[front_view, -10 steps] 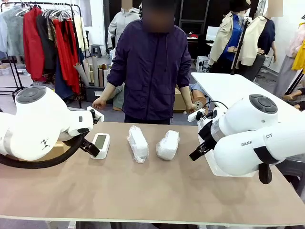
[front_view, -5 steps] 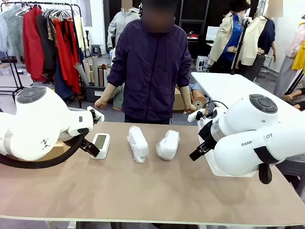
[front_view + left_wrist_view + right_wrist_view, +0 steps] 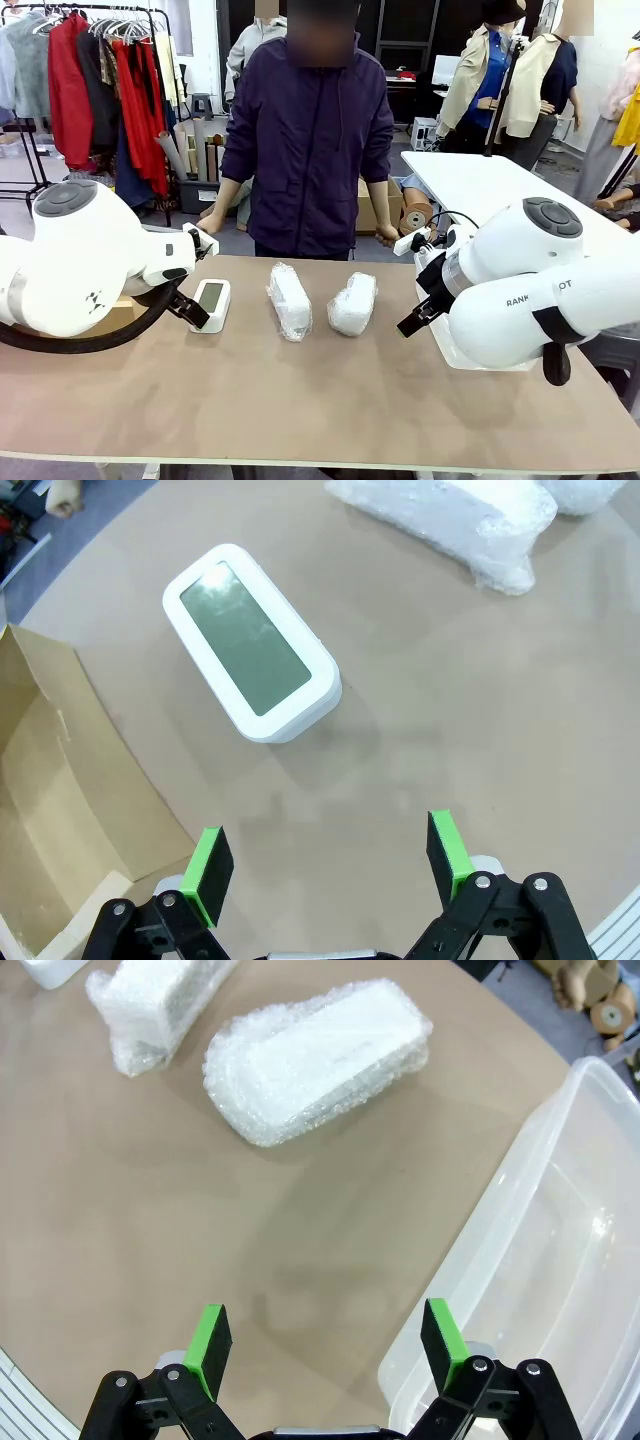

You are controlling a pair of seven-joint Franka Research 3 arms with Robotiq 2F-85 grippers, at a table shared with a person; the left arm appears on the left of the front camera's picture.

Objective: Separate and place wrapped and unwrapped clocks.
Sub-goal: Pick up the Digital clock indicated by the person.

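Our left gripper (image 3: 325, 858), fingers spread and empty, hangs over the worktop (image 3: 480, 710) just short of the bare clock (image 3: 252, 643) (screen up, near a cardboard box (image 3: 60, 810)). Our right gripper (image 3: 326, 1345), equally released, hangs beside a clear bin (image 3: 540, 1260), with the near wrapped clock (image 3: 320, 1055) and the far wrapped clock (image 3: 155, 1010) lying ahead.

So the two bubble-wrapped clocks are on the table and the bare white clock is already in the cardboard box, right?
Not quite: the bare white clock lies on the table beside the cardboard box, not in it, as the left wrist view shows. The two bubble-wrapped clocks are on the table.
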